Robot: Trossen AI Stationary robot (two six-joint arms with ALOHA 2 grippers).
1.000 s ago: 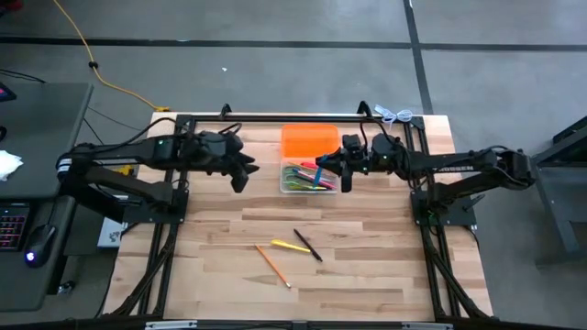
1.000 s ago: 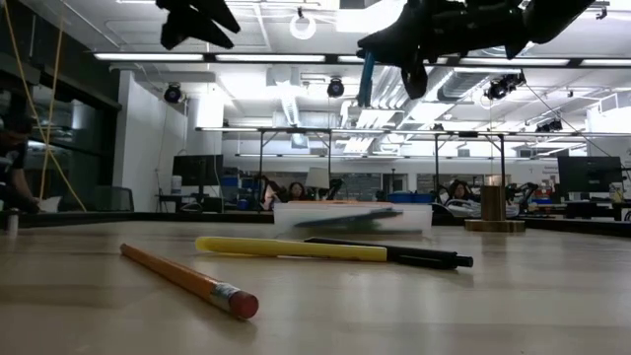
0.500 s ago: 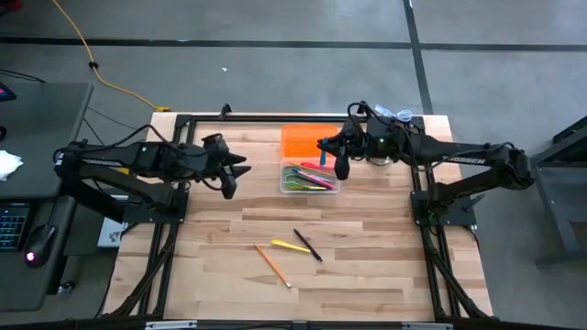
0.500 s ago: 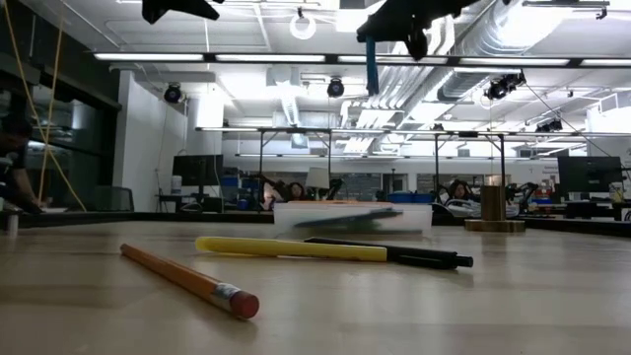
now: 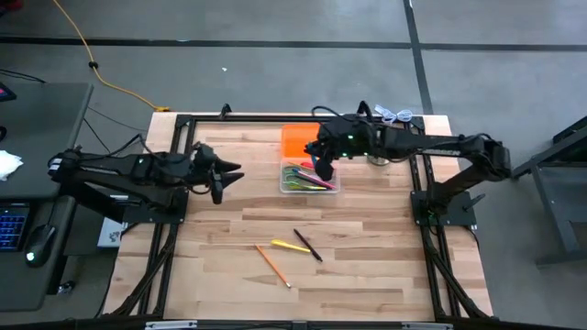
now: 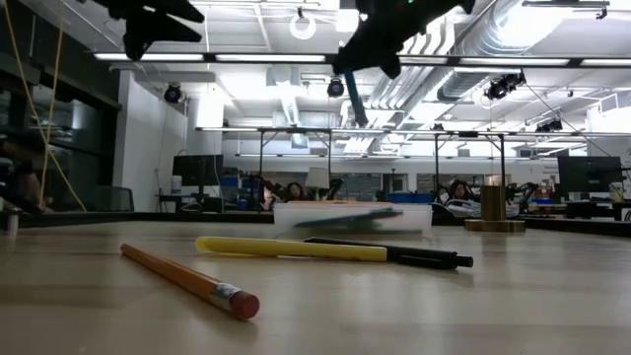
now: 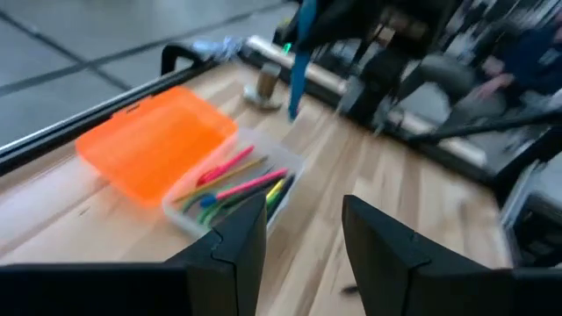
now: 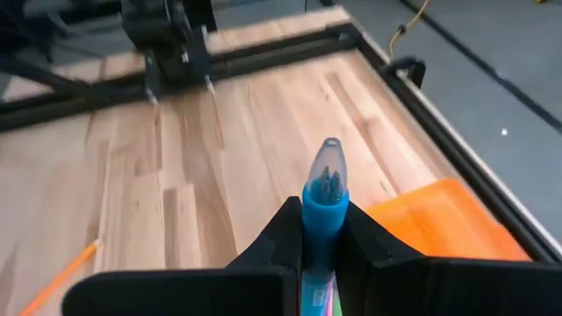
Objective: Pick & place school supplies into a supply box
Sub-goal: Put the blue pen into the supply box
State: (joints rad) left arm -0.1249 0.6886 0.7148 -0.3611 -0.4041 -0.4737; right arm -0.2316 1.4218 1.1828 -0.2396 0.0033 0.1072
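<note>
Right gripper clamped tight on a blue pen, hanging above the clear supply box at the far middle of the wooden table; pen pinched between both dark fingers in the right wrist view, its clear-tipped end sticking out past them. In the low view, the same pen slanting down from that gripper, high over the box and not touching it. Box already loaded with pink, green, yellow and blue pens, lying side by side lengthwise. Bright orange lid flat on the table, touching the box's far edge. Left gripper raised over the table to the left of the box, well apart from it, fingers parted with nothing between them. Near the middle of the table, three supplies lying loose: an orange pencil with a pink eraser toward the near side, a yellow pen just right of it, and a black pen crossing the yellow one's right end. Small brass-coloured metal object standing upright at the far right, beside the box. People seated at desks in the room beyond, too far to tell more.
</note>
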